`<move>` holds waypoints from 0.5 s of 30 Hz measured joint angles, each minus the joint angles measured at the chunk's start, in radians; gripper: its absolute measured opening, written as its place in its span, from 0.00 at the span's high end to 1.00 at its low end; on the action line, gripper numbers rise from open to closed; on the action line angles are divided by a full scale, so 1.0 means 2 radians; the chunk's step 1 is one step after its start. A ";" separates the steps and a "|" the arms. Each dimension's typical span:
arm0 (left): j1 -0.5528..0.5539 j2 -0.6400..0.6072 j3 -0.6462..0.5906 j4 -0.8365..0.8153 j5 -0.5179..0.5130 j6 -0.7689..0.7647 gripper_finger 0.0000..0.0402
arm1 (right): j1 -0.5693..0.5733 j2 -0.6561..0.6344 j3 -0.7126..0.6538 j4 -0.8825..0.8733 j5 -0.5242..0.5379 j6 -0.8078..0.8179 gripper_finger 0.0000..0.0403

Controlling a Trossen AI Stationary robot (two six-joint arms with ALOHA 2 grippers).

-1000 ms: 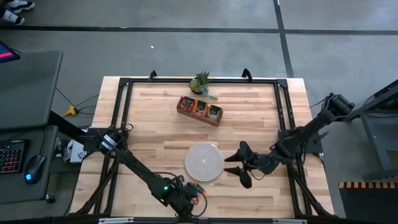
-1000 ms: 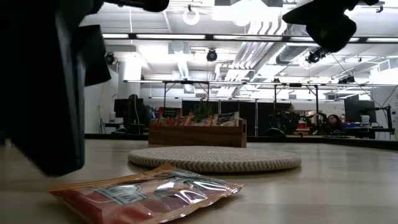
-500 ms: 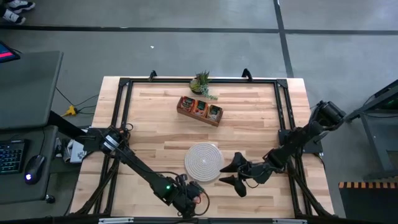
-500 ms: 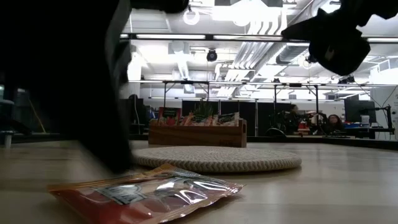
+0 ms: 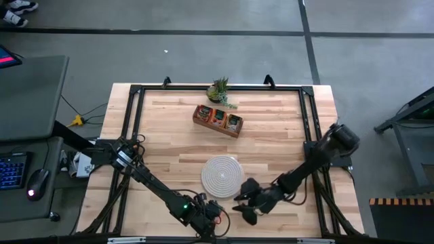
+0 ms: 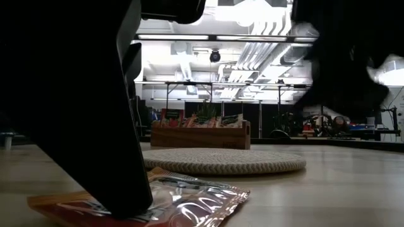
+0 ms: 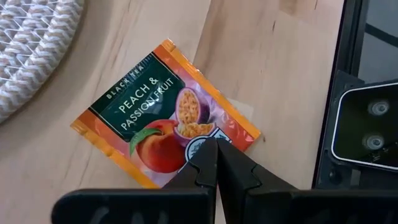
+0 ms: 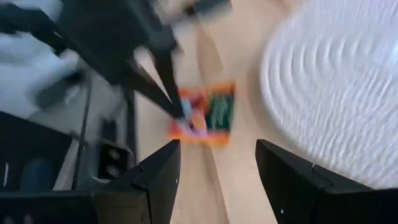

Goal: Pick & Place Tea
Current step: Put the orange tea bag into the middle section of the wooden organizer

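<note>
Left wrist view: clenched left end effector presses its tips onto the tea sachet beside the mat.

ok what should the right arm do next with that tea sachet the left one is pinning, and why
Probably ease the open right gripper toward the free edge of the tea sachet and close on it. The shut left gripper presses on the sachet's corner, beside the woven mat, while the right hangs short of it.
</note>
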 joint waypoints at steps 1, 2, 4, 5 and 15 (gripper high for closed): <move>0.000 0.002 0.000 0.000 0.000 0.000 1.00 | 0.000 0.014 0.003 0.000 -0.008 0.013 0.49; 0.000 0.004 0.000 -0.001 -0.001 -0.001 1.00 | 0.000 0.028 0.006 -0.001 -0.017 0.027 0.49; 0.000 0.008 0.001 -0.002 0.000 -0.001 1.00 | -0.005 0.050 0.020 0.014 -0.044 0.048 0.49; 0.000 0.008 0.001 -0.003 0.000 -0.002 1.00 | -0.007 0.059 0.027 0.020 -0.058 0.057 0.49; 0.000 0.009 0.000 -0.003 -0.009 0.005 1.00 | -0.038 0.123 0.097 -0.006 -0.108 0.082 0.49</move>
